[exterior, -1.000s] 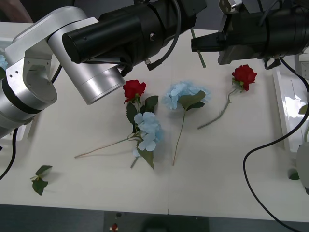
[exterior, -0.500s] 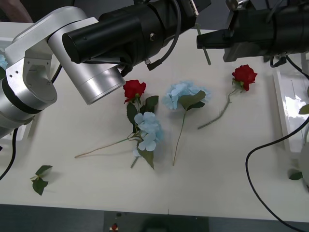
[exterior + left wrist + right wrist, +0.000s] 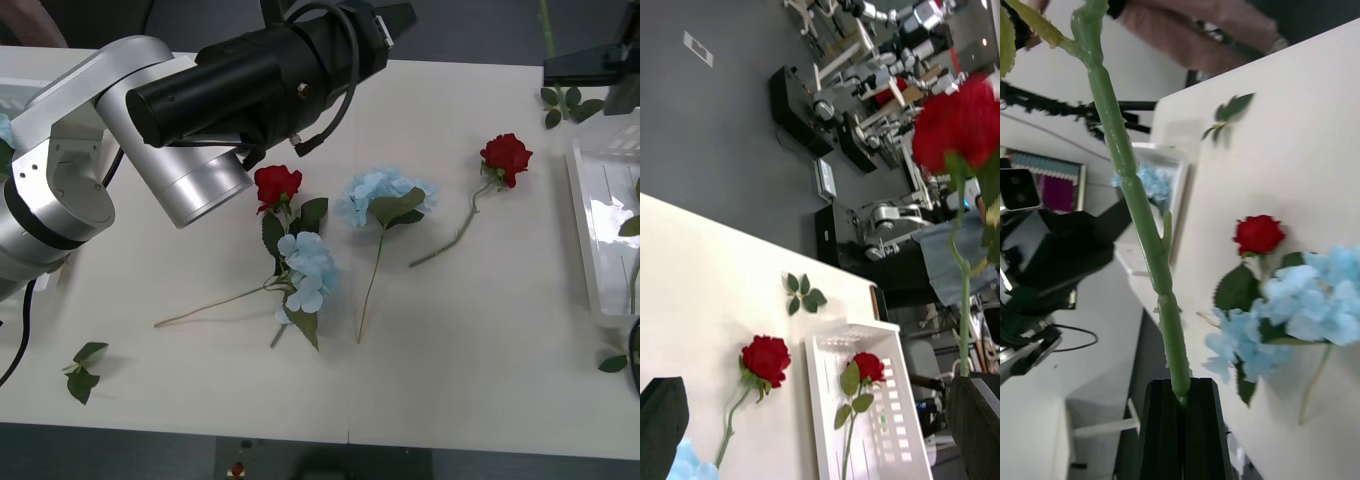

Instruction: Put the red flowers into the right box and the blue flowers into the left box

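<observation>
My right gripper (image 3: 1180, 388) is shut on the green stem (image 3: 1135, 202) of a red flower, held in the air. The stem (image 3: 545, 25) shows at the table's far right corner, near the right box (image 3: 588, 215). In the left wrist view that raised rose head (image 3: 962, 124) hangs above the right box (image 3: 818, 397), which holds another rose (image 3: 867, 367). Two red flowers (image 3: 278, 185) (image 3: 506, 157) and two blue flowers (image 3: 385, 195) (image 3: 308, 270) lie mid-table. The left box (image 3: 25, 88) holds a blue flower (image 3: 1154, 182). My left gripper (image 3: 392, 15) hangs open above the table's far edge.
Loose leaf sprigs lie at the near left (image 3: 82, 370), at the far right corner (image 3: 565, 100) and beside the right box's near end (image 3: 612, 362). A black cable (image 3: 15, 350) hangs at the left edge. The left arm's bulk (image 3: 190, 150) overhangs the table's far left.
My right arm has swung right and up with the stem, from above the table's far middle to the far right corner. The left arm shifted slightly. The flowers on the table stayed put.
</observation>
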`<state>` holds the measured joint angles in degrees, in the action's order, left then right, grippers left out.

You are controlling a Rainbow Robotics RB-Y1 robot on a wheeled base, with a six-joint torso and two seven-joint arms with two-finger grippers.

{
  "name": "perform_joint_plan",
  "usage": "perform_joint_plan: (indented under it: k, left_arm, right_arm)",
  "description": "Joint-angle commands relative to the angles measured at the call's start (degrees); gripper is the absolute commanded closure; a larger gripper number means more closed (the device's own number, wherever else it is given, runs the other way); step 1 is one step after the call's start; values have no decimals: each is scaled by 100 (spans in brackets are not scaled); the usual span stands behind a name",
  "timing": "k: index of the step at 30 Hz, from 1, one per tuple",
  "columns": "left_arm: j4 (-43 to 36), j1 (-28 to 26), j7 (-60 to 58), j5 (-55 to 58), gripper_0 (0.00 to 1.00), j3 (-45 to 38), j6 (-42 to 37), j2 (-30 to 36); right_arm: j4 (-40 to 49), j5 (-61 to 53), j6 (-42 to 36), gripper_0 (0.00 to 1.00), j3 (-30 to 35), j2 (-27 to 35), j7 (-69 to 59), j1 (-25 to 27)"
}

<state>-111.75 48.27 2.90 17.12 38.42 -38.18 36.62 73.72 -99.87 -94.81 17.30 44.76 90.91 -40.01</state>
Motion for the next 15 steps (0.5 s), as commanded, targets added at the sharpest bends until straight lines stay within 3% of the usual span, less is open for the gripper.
perform_joint_plan:
  k: [1,9,15]
  left_arm:
    - [-198,-37,26,336,0,-397,83,266]
    - [-216,-468,1424,1698,0,-1117,92,600]
    - [-383,-1092,2716,2551,0,-1662,83,846]
  right_arm:
    - [134,-50,182,100,11,991,-214,379]
    - [-6,-15,1008,100,90,2177,-232,1645]
    - [-411,522,1509,100,151,2494,-144,2199]
